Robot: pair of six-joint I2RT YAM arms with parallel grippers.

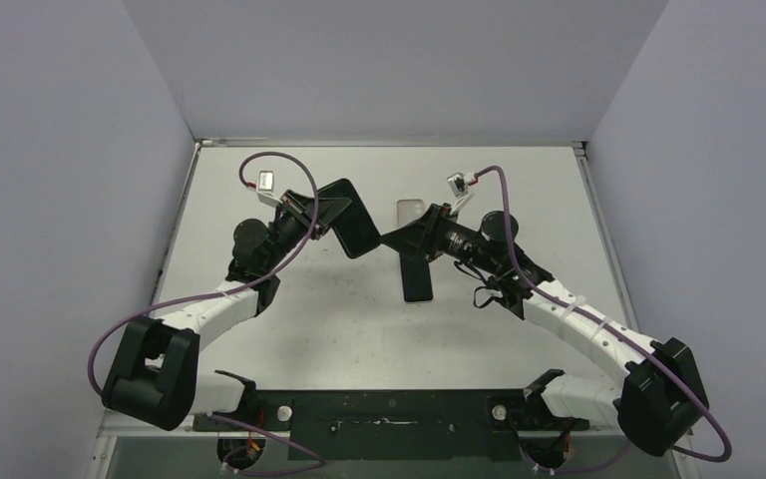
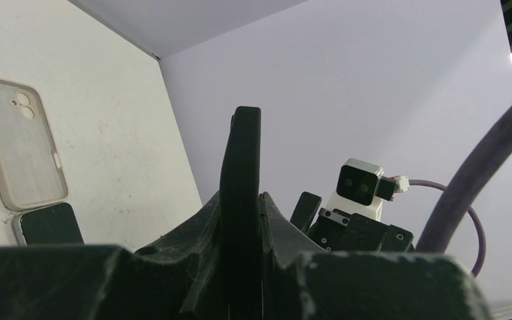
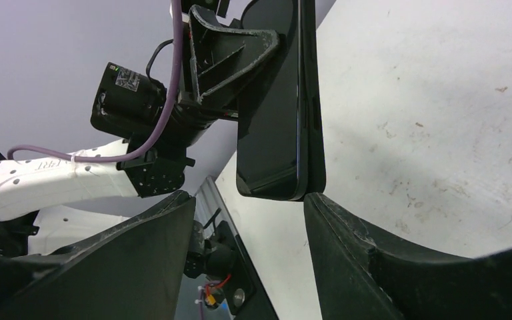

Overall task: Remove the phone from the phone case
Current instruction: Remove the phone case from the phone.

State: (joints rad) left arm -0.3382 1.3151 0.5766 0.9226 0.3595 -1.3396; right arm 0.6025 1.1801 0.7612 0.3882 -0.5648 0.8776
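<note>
Pinching the black cased phone (image 1: 352,232) on edge, left gripper (image 1: 325,214); right gripper (image 3: 248,200) spread, just beside it

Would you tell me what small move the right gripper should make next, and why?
Probably ease the right gripper forward and close it on the free end of the phone. The left gripper clamps the phone's other end, the right jaws stand open, and that free end sits just short of the gap between them.

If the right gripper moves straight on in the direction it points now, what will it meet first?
Most likely the black phone held by the left gripper: its end sits just ahead, between the open fingers of the right gripper. Exact depth is unclear.
</note>
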